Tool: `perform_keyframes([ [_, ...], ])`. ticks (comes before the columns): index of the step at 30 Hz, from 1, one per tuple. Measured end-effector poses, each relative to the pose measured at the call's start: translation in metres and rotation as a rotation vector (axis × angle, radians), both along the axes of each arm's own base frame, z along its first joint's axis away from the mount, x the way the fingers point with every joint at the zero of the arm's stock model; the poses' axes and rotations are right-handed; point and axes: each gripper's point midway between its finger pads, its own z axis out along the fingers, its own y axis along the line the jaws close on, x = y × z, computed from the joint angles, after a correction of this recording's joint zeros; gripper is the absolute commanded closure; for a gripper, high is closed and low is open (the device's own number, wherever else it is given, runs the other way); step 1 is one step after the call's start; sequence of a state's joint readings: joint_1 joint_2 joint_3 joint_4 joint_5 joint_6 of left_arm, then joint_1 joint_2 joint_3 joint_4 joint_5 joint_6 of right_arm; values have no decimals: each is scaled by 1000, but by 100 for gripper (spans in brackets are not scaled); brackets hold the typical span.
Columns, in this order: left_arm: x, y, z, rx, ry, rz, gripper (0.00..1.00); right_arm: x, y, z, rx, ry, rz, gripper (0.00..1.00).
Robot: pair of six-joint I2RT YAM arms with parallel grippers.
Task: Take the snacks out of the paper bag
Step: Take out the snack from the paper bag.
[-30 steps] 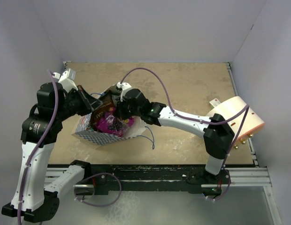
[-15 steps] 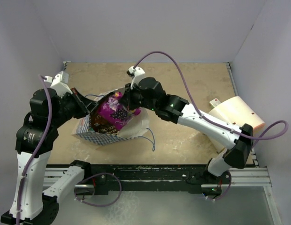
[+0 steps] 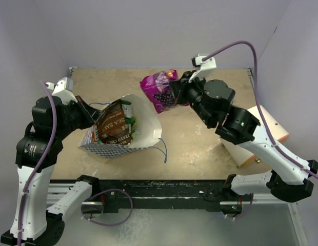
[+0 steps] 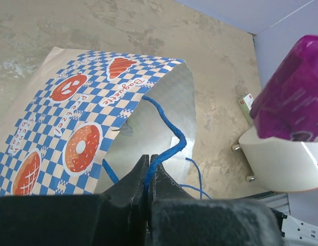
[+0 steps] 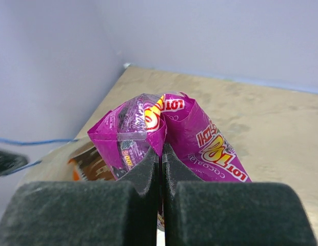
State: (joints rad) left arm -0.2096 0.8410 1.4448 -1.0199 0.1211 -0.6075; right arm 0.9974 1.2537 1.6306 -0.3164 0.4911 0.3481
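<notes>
The paper bag (image 3: pixel 97 146) lies on its side at the left of the table, its mouth open to the right. A dark brown packet (image 3: pixel 114 127) and a bit of green packet show in the mouth. My left gripper (image 3: pixel 90 114) is shut on the bag's blue string handle (image 4: pixel 166 148) and holds the bag's mouth up; the checkered side (image 4: pixel 72 118) fills the left wrist view. My right gripper (image 3: pixel 174 95) is shut on the magenta-purple packet (image 3: pixel 158 89), held in the air above the table's far middle; it also shows in the right wrist view (image 5: pixel 164 128) and the left wrist view (image 4: pixel 295 97).
A large cream-peach cylinder (image 3: pixel 261 130) lies at the table's right edge, under the right arm. A small white tag (image 3: pixel 234 111) lies next to it. The bag's second blue handle (image 3: pixel 164 151) trails on the table. Grey walls stand on three sides.
My right gripper has pulled the magenta-purple packet out of the bag and carried it up and right toward the far middle. The brown packet now shows in the mouth. The left gripper has stayed put.
</notes>
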Motion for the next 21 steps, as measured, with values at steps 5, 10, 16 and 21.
perform_keyframes([
  [5, 1, 3, 0, 30, -12, -2, 100, 29, -40, 1, -41, -22, -193, 100],
  [10, 5, 3, 1, 53, -13, -10, 100, 87, -73, -42, -102, 83, -351, 100],
  [16, 10, 3, 3, 84, -14, -23, 100, 155, -98, -109, -134, 228, -441, 100],
  [21, 13, 7, -3, 123, 0, -22, 100, 213, -100, -169, -118, 335, -448, 100],
])
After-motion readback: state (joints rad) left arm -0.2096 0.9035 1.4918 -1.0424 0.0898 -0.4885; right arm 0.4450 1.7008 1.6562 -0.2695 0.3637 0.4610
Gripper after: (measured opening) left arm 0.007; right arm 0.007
